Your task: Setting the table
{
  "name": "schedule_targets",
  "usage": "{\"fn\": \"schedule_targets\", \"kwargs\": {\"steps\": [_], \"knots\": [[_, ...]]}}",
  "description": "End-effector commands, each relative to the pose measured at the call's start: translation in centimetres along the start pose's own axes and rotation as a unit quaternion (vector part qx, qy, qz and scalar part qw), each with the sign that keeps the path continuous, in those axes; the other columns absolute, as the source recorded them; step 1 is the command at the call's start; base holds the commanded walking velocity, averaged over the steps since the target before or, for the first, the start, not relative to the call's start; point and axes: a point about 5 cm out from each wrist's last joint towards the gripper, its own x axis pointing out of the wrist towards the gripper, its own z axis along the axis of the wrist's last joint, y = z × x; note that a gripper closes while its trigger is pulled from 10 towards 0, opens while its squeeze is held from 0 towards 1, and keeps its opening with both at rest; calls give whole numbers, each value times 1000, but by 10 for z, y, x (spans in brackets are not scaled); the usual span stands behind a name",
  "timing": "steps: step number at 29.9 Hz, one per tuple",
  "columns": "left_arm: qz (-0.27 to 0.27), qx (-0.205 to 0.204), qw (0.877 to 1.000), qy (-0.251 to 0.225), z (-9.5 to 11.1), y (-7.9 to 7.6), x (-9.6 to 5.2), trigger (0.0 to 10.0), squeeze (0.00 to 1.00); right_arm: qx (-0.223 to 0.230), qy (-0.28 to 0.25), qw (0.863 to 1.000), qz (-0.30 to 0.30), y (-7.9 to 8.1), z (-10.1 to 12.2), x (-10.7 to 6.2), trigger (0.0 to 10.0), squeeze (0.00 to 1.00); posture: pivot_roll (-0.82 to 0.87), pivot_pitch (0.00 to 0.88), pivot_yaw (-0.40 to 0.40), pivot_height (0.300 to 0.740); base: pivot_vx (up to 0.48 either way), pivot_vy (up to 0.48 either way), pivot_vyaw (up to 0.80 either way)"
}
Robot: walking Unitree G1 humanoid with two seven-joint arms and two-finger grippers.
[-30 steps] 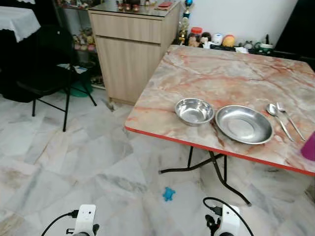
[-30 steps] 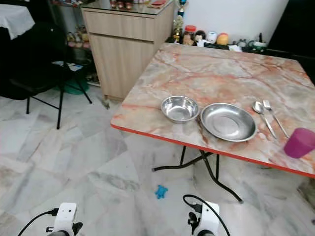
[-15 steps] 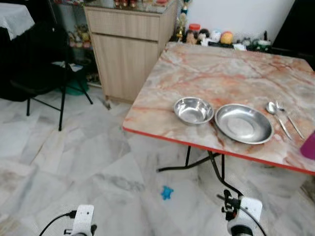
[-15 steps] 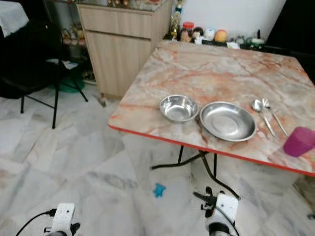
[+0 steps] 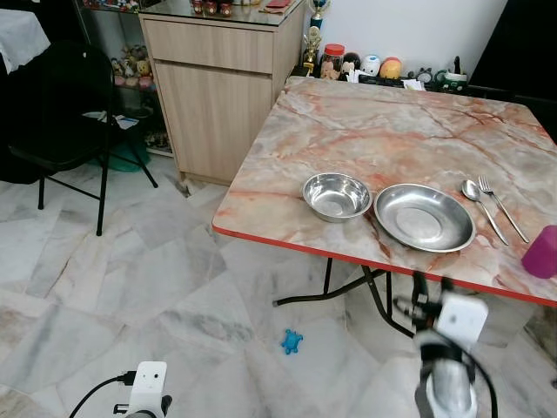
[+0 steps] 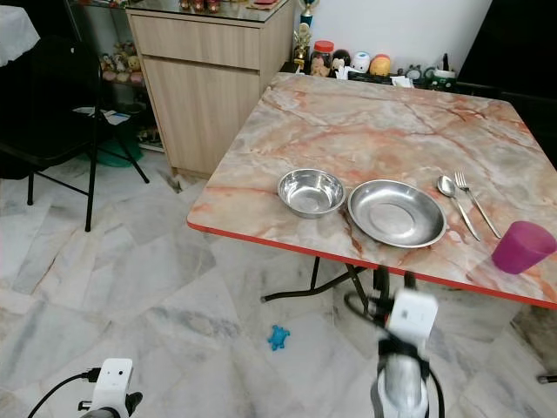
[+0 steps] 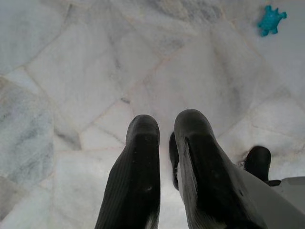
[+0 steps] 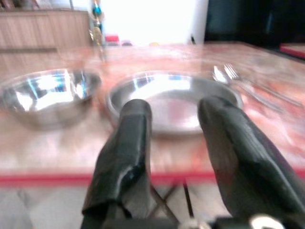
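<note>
— Just before the bench's near edge, higher than its top, item one: right claw (image 8: 176, 143). State?

— Fingers parted, nothing between them. Raised off the floor side, aimed level over the red rim of the bench (image 6: 287, 122). Left claw (image 7: 164, 157): fingers nearly together, empty, hanging low over the marble floor (image 5: 130, 279), idle.

— Item two, what lies ahead of the right claw?

— Steel plate (image 6: 396, 212), dead ahead and just beyond the edge, flat on the bench. Steel bowl (image 6: 311, 192) just beside it, toward the robot's left, rims close or touching; I cannot tell which.

— Cutlery?

— Spoon (image 6: 455, 204) and fork (image 6: 475, 202), side by side to the right of the plate, long axes running away from the near edge, handles toward the robot. Purple cup (image 6: 522, 246) farther right, near the edge.

— Nearer arm?

— Right, clearly. By my reckoning it is already above the rim and need only go forward; the plate comes first.

— Sundries?

— Blue toy (image 5: 292, 341) on the floor under the bench; wooden cabinet (image 5: 222, 91) and black chair (image 5: 61, 113) to the left.
</note>
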Motion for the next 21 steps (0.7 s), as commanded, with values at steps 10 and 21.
{"fn": "schedule_targets", "kwargs": {"steps": [10,21], "knots": [[7,-7,1000,1,-1,2,0,10000,0,36,11,999,-21,8,12,20,10000,0,95,0,-71,740,0,0,-551],[2,-16,1000,-4,1,0,0,10000,0,39,5,999,-5,17,20,29,10000,0,93,0,-71,740,0,0,-786]]}}
